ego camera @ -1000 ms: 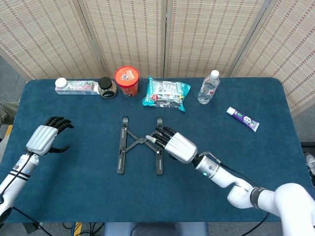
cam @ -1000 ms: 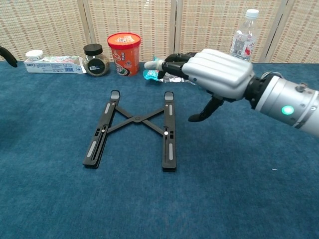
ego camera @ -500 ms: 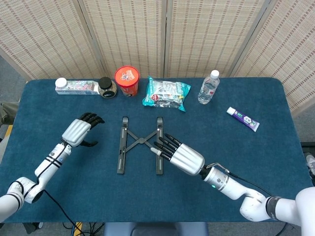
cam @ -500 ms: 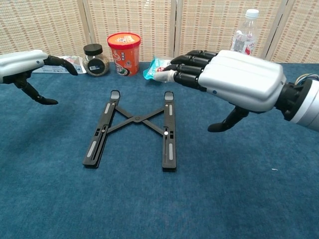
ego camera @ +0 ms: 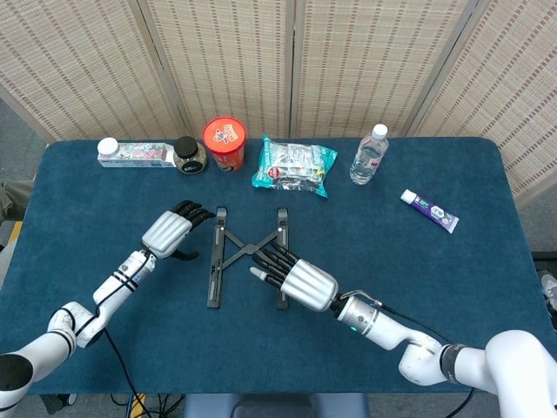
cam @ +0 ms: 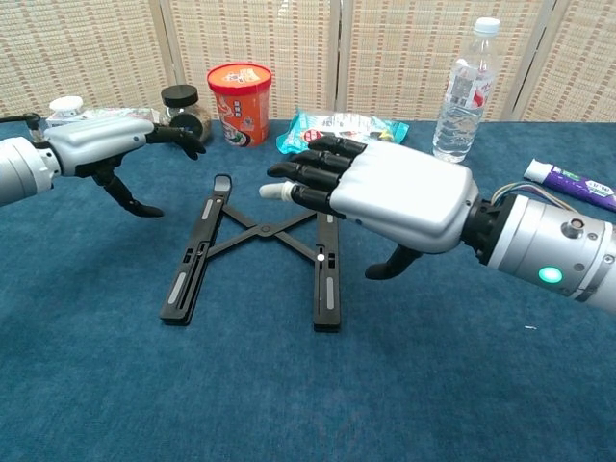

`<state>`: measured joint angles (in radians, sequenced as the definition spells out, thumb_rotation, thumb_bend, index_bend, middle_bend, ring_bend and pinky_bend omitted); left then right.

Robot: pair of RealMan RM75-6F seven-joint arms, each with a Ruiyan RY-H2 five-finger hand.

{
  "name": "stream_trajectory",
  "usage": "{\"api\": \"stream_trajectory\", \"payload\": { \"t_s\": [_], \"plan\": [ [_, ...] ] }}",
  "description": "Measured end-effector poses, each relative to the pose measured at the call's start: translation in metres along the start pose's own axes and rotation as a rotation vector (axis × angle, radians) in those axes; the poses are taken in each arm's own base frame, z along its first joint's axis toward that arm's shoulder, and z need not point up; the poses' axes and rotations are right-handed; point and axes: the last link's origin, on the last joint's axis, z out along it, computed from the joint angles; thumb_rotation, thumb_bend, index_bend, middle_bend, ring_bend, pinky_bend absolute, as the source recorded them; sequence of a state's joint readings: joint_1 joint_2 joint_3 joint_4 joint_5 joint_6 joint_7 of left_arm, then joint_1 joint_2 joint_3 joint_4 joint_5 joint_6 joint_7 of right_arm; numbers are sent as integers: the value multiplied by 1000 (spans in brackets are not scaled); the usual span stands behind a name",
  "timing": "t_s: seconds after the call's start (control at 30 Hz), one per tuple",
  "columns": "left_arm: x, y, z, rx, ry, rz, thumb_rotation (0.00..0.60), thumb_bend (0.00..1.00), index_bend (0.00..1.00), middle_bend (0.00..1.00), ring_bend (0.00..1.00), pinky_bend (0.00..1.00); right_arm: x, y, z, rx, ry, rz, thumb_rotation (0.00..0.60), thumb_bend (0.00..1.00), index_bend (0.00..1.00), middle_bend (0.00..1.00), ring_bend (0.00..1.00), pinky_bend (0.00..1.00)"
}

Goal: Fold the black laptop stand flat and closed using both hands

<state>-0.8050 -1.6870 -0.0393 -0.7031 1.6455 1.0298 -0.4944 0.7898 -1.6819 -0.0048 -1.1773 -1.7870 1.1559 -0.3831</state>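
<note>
The black laptop stand (ego camera: 228, 259) (cam: 200, 258) lies spread on the blue table, two long bars joined by a crossed link. My right hand (ego camera: 291, 276) (cam: 385, 192) hovers over the right bar, fingers stretched out toward the left, holding nothing. My left hand (ego camera: 171, 232) (cam: 108, 140) floats just left of the left bar's far end, fingers apart and empty. Neither hand plainly touches the stand.
Along the back stand a white box (ego camera: 130, 154), a dark jar (ego camera: 189, 156), a red cup (ego camera: 224, 143), a snack bag (ego camera: 293, 165) and a water bottle (ego camera: 369, 155). A toothpaste tube (ego camera: 430, 210) lies at the right.
My left hand has swung in from the table's far left to beside the stand. My right hand has shifted left and nearer, over the right bar. The stand has not moved.
</note>
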Motion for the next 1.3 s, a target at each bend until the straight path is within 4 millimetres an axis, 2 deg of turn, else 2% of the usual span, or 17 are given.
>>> {"api": "stream_trajectory", "payload": {
  "t_s": [0.4,0.57,0.8,1.3],
  "plan": [
    [-15,8,9,5,-22,-30,600,143,139,187,110,74,-19,-5,10,9,-26,-16,600,0,0,0,0,0],
    [-19,10,12,2,-34,-24,600,144,139,187,110,74,-19,-9,10,20,-26,-15,600,0,0,0,0,0],
    [-22,7,15,14,-43,-23,600,144,138,187,110,74,-20,-3,6,11,-38,-20,600,0,0,0,0,0],
    [-30,2,20,48,-60,-62,600,143,139,187,110,74,-25,0,12,4,-57,-43,600,0,0,0,0,0]
  ]
}}
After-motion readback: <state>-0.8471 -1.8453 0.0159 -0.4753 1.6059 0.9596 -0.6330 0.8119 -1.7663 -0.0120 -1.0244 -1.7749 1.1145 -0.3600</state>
